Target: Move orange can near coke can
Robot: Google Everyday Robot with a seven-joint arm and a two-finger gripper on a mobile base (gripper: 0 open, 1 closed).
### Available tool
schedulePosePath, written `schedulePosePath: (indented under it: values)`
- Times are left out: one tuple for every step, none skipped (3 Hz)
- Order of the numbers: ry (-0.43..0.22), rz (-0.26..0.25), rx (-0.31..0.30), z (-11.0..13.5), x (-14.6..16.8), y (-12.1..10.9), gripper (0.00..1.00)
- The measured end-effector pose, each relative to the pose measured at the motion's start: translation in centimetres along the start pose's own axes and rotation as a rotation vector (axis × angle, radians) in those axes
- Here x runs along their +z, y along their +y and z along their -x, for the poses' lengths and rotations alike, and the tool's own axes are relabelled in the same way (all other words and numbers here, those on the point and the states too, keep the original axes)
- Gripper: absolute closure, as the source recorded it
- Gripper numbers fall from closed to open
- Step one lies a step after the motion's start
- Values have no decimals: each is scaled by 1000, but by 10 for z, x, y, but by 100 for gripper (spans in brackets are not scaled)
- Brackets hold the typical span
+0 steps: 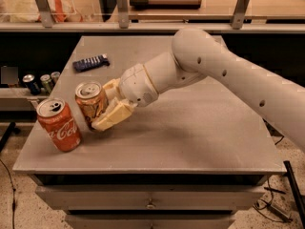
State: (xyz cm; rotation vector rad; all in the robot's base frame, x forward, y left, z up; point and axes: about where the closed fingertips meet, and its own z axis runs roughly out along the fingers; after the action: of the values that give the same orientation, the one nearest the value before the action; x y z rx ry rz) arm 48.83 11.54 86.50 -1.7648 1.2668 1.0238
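The orange can (89, 105) stands upright on the grey table (200, 128) at the front left. It is a tan-orange can with a silver top. The coke can (59, 126), red with white script, stands just left of it and a little nearer the front edge, with a small gap between them. My gripper (102, 106) reaches in from the right. Its pale fingers (112, 117) sit on the front and back sides of the orange can, shut on it.
A dark blue flat object (90, 62) lies on the table's back left. Small dark cans (41, 82) stand on a lower shelf left of the table. A rail with posts and a shelf runs behind the table. My white arm (224, 70) crosses the table's right half.
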Motion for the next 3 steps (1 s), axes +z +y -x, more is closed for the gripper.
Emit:
schedulePosePath:
  values:
    - [-3, 6, 10, -2, 0, -1, 79]
    - [-3, 11, 18, -3, 1, -2, 56]
    - [-4, 19, 24, -3, 1, -3, 33]
